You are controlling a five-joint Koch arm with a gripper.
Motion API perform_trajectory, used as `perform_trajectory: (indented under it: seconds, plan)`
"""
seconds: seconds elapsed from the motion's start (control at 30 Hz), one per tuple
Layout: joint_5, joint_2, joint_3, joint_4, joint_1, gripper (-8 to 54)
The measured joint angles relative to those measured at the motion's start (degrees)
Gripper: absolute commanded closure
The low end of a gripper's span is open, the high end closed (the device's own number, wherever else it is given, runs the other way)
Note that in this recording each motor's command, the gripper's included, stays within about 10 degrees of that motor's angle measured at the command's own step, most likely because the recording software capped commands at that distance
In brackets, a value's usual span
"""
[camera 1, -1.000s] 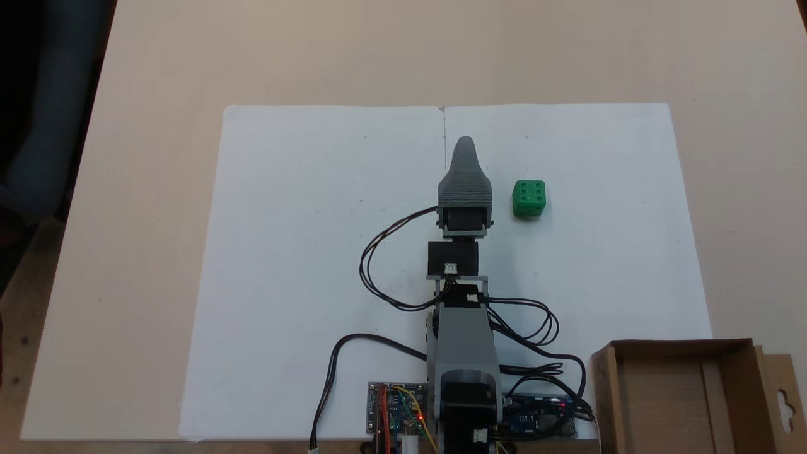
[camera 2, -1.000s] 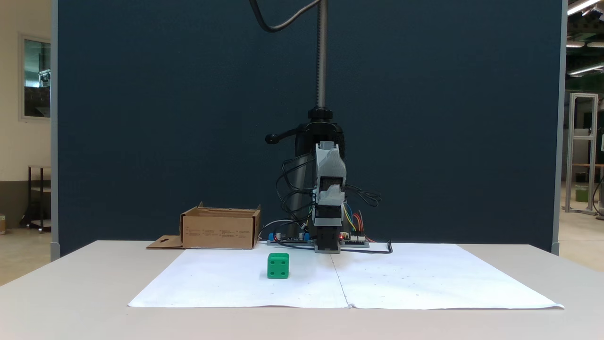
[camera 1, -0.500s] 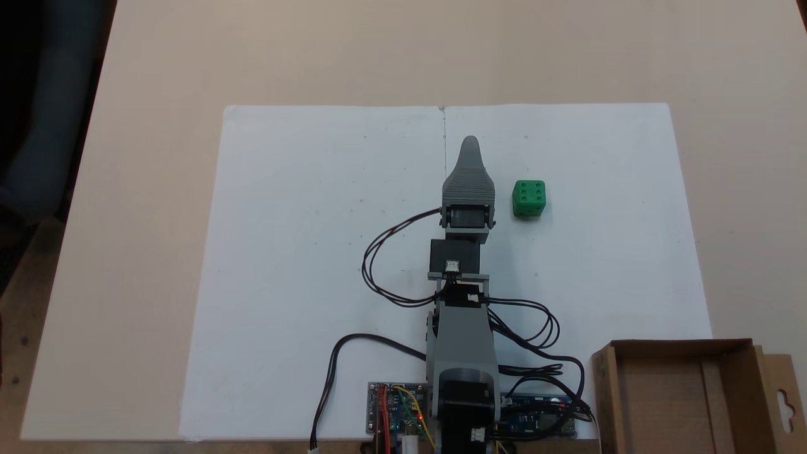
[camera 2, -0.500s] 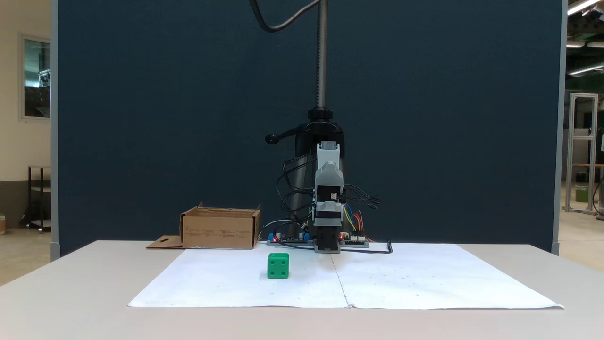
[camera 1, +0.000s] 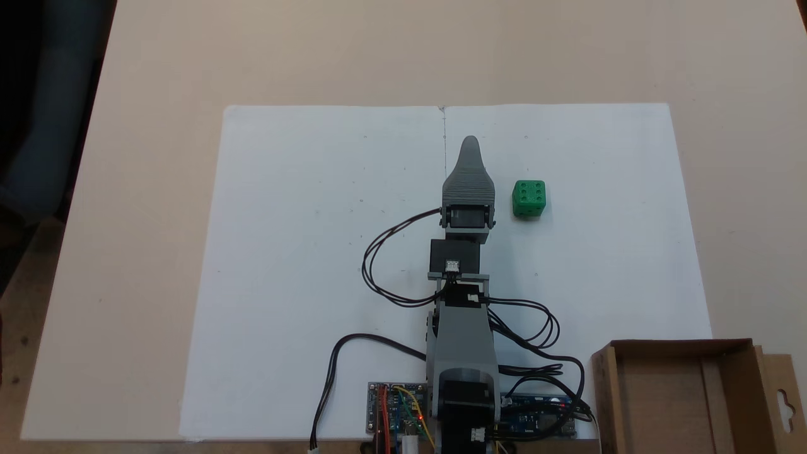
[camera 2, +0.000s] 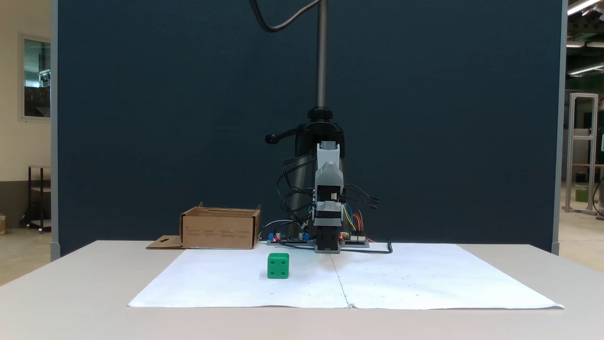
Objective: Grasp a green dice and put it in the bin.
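The green dice (camera 1: 529,198) lies on the white paper, six pips up, to the right of the arm in the view from above. In the front view the dice (camera 2: 278,265) sits left of the arm, on the paper. The grey gripper (camera 1: 470,144) stretches forward over the paper's middle seam, about a dice-width left of the dice, and hangs well above the table (camera 2: 329,158). Its jaws lie one over the other, so their gap is hidden. The bin (camera 1: 681,346), a brown cardboard box, stands beside the arm's base; it appears empty (camera 2: 219,231).
Circuit boards (camera 1: 396,410) and looping black cables (camera 1: 378,265) lie around the arm's base. A black stand with a pole (camera 2: 322,71) rises behind the arm. The white paper sheet (camera 1: 302,221) covers the table's middle, with the beige table (camera 1: 157,75) around it.
One second ago the gripper head looked wider and pitched differently; it shifted slightly right and changed tilt, then held still for the last half second. Dice and bin have not moved.
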Motion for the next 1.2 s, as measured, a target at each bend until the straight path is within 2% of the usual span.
perform_trajectory:
  seconds: [0.53, 1.2]
  plan:
    - [0.00, 0.09, -1.14, 6.15, 0.70, 4.0]
    - [0.09, 0.00, -42.71, 83.06, 1.85, 4.0]
